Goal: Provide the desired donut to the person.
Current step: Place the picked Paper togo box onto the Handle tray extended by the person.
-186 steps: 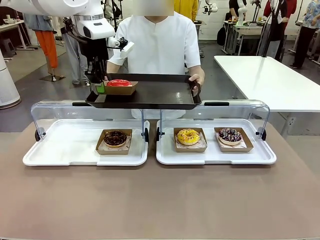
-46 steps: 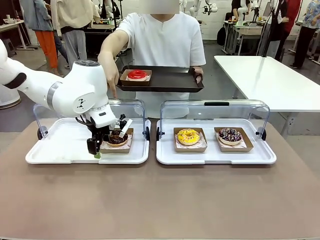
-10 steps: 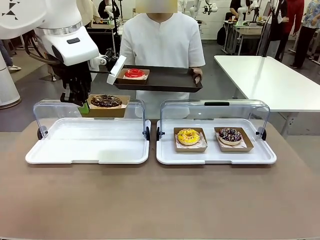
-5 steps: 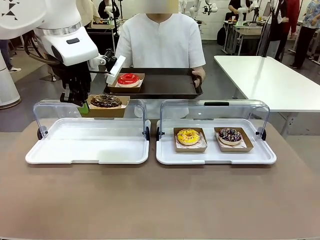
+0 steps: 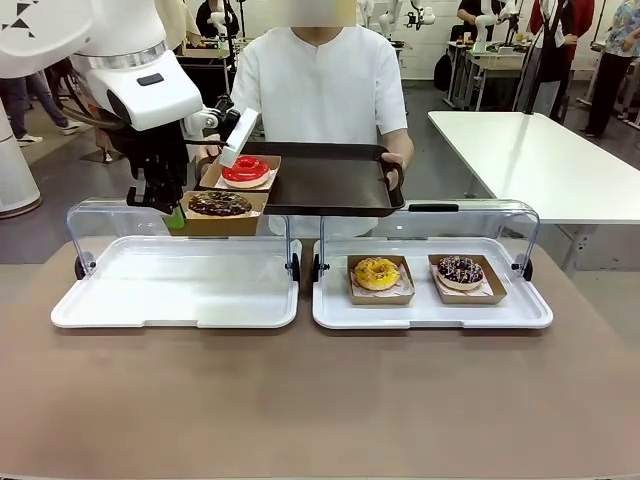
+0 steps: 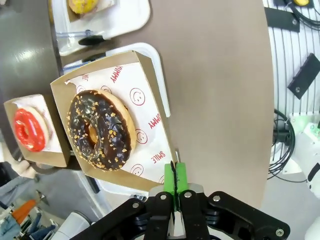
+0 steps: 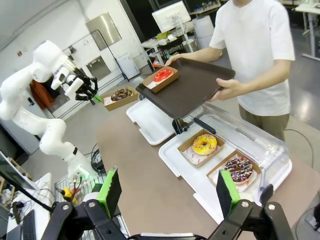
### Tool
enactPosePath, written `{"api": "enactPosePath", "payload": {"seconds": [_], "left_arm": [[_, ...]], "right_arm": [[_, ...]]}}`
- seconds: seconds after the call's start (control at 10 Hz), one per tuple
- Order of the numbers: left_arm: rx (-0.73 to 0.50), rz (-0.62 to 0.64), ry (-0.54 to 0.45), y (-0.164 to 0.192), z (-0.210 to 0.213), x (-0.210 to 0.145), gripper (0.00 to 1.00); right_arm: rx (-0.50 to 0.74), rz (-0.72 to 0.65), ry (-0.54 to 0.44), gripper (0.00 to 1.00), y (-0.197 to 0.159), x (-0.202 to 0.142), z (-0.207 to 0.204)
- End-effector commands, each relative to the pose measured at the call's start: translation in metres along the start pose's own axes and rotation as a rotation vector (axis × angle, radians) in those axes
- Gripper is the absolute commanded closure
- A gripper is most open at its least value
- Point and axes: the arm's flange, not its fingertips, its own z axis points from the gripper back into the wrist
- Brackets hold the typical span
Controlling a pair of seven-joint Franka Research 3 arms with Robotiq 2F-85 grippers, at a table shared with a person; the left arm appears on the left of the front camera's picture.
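Left gripper (image 5: 172, 212) is fully closed on the edge of the cardboard box (image 5: 222, 213), which juts out to its right bearing the chocolate donut (image 5: 220, 203); box hangs clear above the left display tray (image 5: 120, 300), directly below the gripper. Just beyond the box, the person (image 5: 325, 75) presents the dark serving tray (image 5: 335, 180), its near corner already occupied by the red donut (image 5: 245, 168). Judgement: the carry should finish on bare tray surface beside the red donut's box; keep the box level; release only once it rests flat. Right gripper (image 7: 167, 192) stands wide open, holding nothing, well apart from the handover.
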Motion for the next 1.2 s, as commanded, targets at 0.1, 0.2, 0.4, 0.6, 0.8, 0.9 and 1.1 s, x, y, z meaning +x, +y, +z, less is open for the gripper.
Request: {"api": "enactPosePath", "payload": {"seconds": [0.1,0.2,0.4,0.6,0.8,0.9,1.1], "left_arm": [[0.096,-0.013,-0.005,0.039,0.053,0.044,0.99],[0.092,-0.005,-0.013,0.053,0.053,0.061,0.99],[0.063,-0.039,-0.009,0.101,0.046,0.086,0.99],[0.094,-0.051,-0.024,0.138,0.035,0.102,0.99],[0.108,-0.085,-0.038,0.169,0.022,0.104,0.99],[0.137,-0.1,-0.018,0.18,0.011,0.105,0.99],[0.147,-0.118,0.003,0.193,-0.012,0.104,0.99]], "right_arm": [[0.002,0.002,-0.006,0.0,0.001,0.001,-0.001],[0.002,0.002,-0.006,0.0,0.001,0.001,-0.001],[0.002,0.002,-0.006,0.0,0.001,0.001,-0.001],[0.002,0.002,-0.006,0.0,0.001,0.001,-0.001],[0.002,0.002,-0.006,0.0,0.001,0.001,-0.001],[0.002,0.002,-0.006,0.0,0.001,0.001,-0.001],[0.002,0.002,-0.006,0.0,0.001,0.001,-0.001]]}}
